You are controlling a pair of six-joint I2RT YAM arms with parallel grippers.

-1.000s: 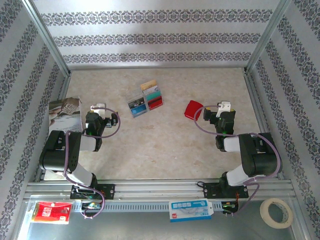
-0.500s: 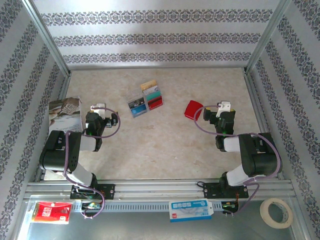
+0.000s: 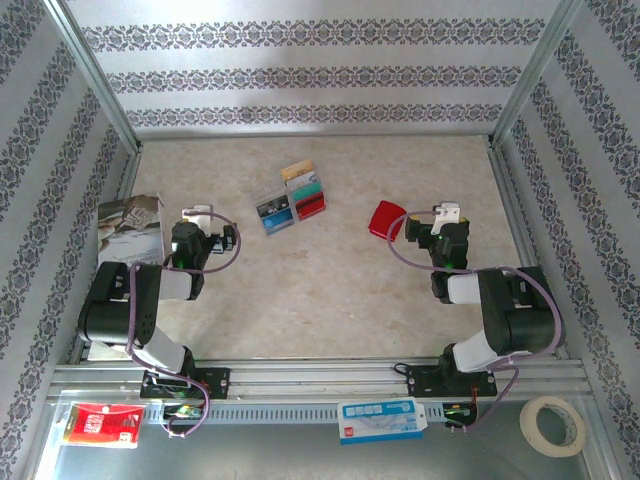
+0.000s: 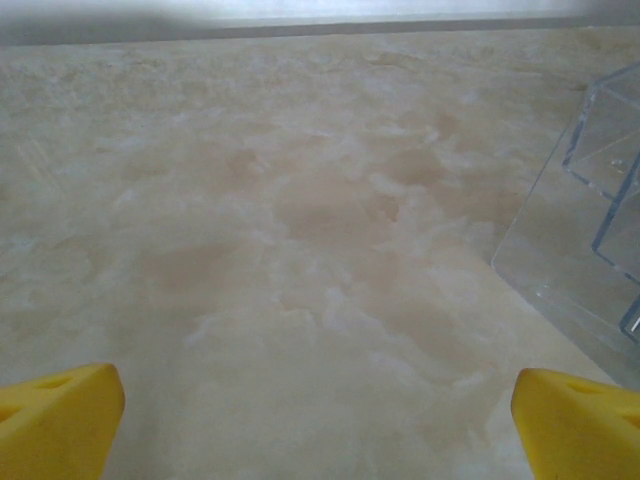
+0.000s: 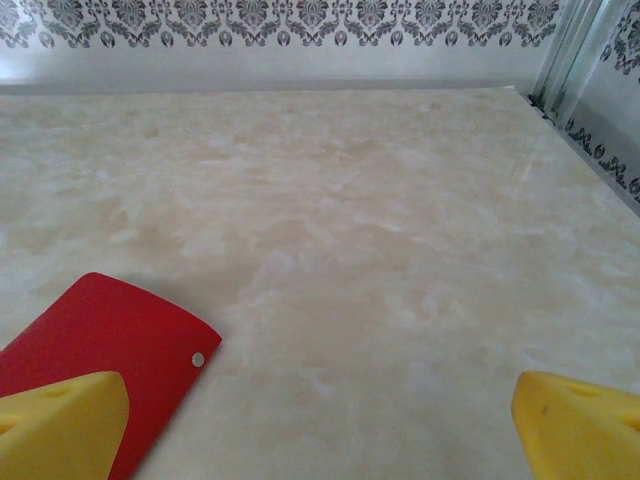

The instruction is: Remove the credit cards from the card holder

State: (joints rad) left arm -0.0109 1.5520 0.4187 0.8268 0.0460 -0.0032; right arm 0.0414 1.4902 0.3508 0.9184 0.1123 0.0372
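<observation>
- A small red wallet lying flat and folded shut on the table, right of centre and nearer the right edge than the left. In the right wrist view (image 5: 100, 345) I see its rounded corner and a small metal stud.
- From here I cannot tell whether any cards are inside it.
- Handling, as I judge it: light, soft and bendy, so it will likely flex or skid if pushed from one side. The best purchase looks like the free edge by the stud, pinched across the fold's thickness.
- The credit cards (image 3: 291, 198): tan, grey, teal, red and blue, in the slots of a clear plastic stepped holder near the middle of the table, well apart from the wallet.
- I expect them to be thin, stiff and slick, and hard to lift when flat. An overlapping raised edge is the place to take one.
- Right gripper (image 3: 437, 218): jaws spread wide and holding nothing, just beside the wallet on its right-edge side. In its wrist view (image 5: 320, 430) one yellow fingertip (image 5: 60, 420) overlaps the wallet's near corner.
- Left gripper (image 3: 200, 218): also spread and empty (image 4: 320, 430), over bare table toward the left edge. A clear plastic piece (image 4: 590, 220) sits off to its right.
- A magazine (image 3: 130, 225) lies at the left edge.
</observation>
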